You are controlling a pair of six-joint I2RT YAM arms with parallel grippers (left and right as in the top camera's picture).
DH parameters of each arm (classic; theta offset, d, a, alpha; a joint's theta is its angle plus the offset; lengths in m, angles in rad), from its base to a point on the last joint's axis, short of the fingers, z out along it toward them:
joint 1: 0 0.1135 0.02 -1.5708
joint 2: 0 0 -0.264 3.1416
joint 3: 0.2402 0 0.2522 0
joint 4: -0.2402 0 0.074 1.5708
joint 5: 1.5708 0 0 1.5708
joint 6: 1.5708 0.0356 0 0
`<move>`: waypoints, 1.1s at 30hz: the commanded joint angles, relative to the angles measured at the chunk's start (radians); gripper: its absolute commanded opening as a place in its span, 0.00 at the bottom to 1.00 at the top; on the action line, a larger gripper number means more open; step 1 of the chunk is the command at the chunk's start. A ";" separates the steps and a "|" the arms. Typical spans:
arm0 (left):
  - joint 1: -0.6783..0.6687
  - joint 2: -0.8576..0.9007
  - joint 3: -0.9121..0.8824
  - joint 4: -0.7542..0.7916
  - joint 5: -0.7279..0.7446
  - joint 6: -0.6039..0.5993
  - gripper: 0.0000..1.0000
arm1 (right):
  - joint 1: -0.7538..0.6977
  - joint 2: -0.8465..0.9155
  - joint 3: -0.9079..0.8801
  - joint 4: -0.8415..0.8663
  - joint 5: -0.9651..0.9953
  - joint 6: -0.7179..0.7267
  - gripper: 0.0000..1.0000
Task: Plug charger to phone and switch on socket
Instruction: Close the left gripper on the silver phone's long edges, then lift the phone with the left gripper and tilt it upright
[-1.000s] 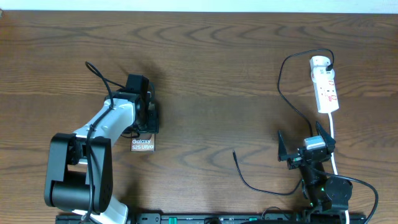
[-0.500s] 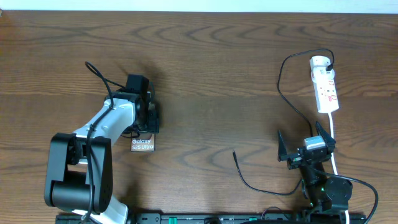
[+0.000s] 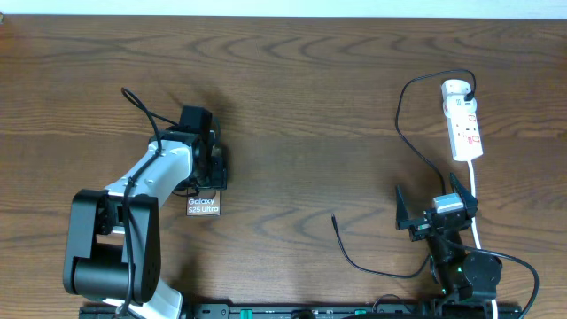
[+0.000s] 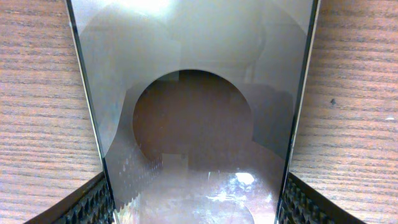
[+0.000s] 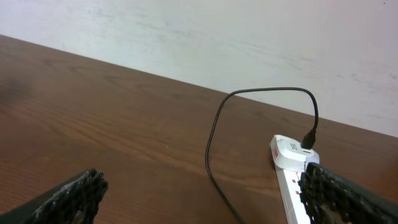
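The phone (image 3: pixel 203 206) lies flat on the table at the left, its "Galaxy" lettering showing just below my left gripper (image 3: pixel 211 168). In the left wrist view the phone's glossy surface (image 4: pixel 193 93) fills the space between the two pads, which press on its long edges; my left gripper (image 4: pixel 196 205) is shut on it. The charger's black cable (image 3: pixel 399 115) runs from its plug (image 3: pixel 467 89) in the white socket (image 3: pixel 462 120) down to a free tip (image 3: pixel 334 216). My right gripper (image 3: pixel 432 206) stands open near the front right, holding nothing.
The right wrist view shows the socket (image 5: pixel 292 180) with the charger plug (image 5: pixel 309 140) in its far end, the cable (image 5: pixel 214 137) arching over bare wood, and a pale wall behind. The socket's white cord (image 3: pixel 476 190) passes beside my right arm.
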State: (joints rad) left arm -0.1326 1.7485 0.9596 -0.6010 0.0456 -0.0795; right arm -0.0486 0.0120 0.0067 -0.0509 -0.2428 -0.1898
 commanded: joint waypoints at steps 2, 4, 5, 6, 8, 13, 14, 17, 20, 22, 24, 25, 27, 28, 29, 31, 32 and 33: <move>0.003 0.000 -0.019 -0.003 -0.012 0.000 0.32 | -0.005 -0.006 -0.001 -0.005 0.004 -0.006 0.99; 0.003 0.000 -0.019 -0.003 -0.012 0.000 0.29 | -0.005 -0.006 -0.001 -0.005 0.004 -0.006 0.99; 0.003 0.000 -0.019 -0.003 -0.012 0.000 0.28 | -0.005 -0.006 -0.001 -0.005 0.004 -0.006 0.99; 0.003 0.000 -0.019 -0.003 -0.012 0.000 0.26 | -0.005 -0.006 -0.001 -0.005 0.004 -0.006 0.99; 0.003 0.000 -0.019 -0.003 -0.012 0.000 0.22 | -0.005 -0.006 -0.001 -0.005 0.004 -0.006 0.99; 0.003 0.000 -0.019 -0.002 -0.005 0.000 0.08 | -0.005 -0.006 -0.001 -0.005 0.004 -0.006 0.99; 0.003 0.000 -0.019 -0.002 -0.004 0.000 0.08 | -0.005 -0.006 -0.001 -0.005 0.004 -0.006 0.99; 0.003 0.000 -0.013 -0.003 0.002 0.000 0.07 | -0.005 -0.006 -0.001 -0.005 0.004 -0.006 0.99; 0.003 -0.008 -0.001 -0.004 0.007 0.000 0.07 | -0.005 -0.006 -0.001 -0.005 0.004 -0.006 0.99; 0.003 -0.024 0.008 -0.009 0.006 0.000 0.07 | -0.005 -0.006 -0.001 -0.005 0.004 -0.006 0.99; 0.003 -0.053 0.017 -0.014 0.007 0.000 0.08 | -0.005 -0.006 -0.001 -0.005 0.004 -0.006 0.99; 0.003 -0.066 0.021 -0.016 0.007 0.000 0.07 | -0.005 -0.006 -0.001 -0.005 0.004 -0.006 0.99; 0.003 -0.108 0.031 -0.022 0.017 0.000 0.07 | -0.005 -0.006 -0.001 -0.005 0.004 -0.006 0.99; 0.003 -0.136 0.036 -0.023 0.026 -0.001 0.07 | -0.005 -0.006 -0.001 -0.005 0.004 -0.006 0.99; 0.003 -0.159 0.040 -0.022 0.030 -0.005 0.07 | -0.005 -0.006 -0.001 -0.005 0.004 -0.006 0.99; 0.003 -0.225 0.051 -0.022 0.056 -0.013 0.07 | -0.005 -0.006 -0.001 -0.005 0.004 -0.006 0.99; 0.003 -0.245 0.055 -0.022 0.068 -0.021 0.07 | -0.005 -0.006 -0.001 -0.005 0.004 -0.006 0.99; 0.003 -0.275 0.061 -0.022 0.082 -0.041 0.07 | -0.005 -0.006 -0.001 -0.005 0.004 -0.006 0.99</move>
State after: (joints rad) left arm -0.1326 1.5600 0.9653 -0.6247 0.0830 -0.0856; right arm -0.0486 0.0120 0.0067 -0.0509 -0.2428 -0.1902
